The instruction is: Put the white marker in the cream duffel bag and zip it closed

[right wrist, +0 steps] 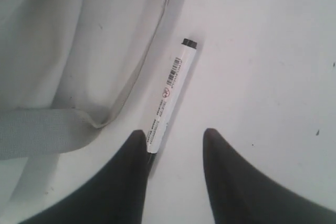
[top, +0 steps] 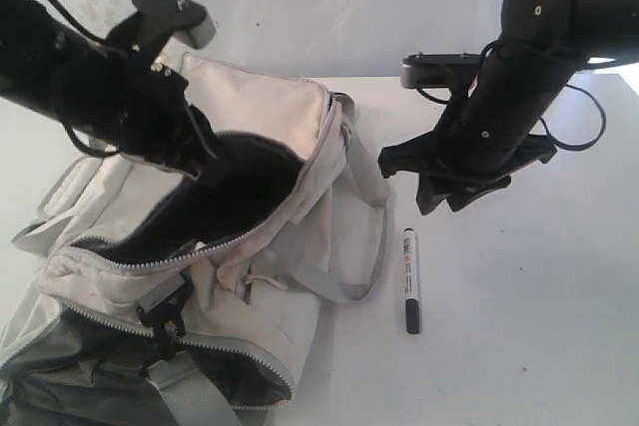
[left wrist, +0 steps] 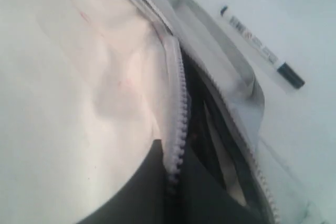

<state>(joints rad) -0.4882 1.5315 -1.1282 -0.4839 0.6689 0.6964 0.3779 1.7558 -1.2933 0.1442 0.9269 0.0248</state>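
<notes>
The cream duffel bag (top: pixel 262 107) lies on the left of the white table with its main zipper open and the dark lining showing. My left gripper (top: pixel 203 160) is at the far lip of that opening, shut on the zipper edge (left wrist: pixel 177 114), which runs between its two dark fingers (left wrist: pixel 147 192). The white marker (top: pixel 411 279) lies flat on the table just right of the bag, black cap toward the front. My right gripper (top: pixel 446 190) hovers open above the marker's far end. In the right wrist view the marker (right wrist: pixel 170 88) runs under one finger (right wrist: pixel 131 177).
A grey webbing strap (top: pixel 371 246) loops out from the bag toward the marker (left wrist: pixel 260 48) and shows again as a strap (right wrist: pixel 47 132) in the right wrist view. A black buckle (top: pixel 168 318) and a second open zipper pocket (top: pixel 150 346) sit at the bag's front.
</notes>
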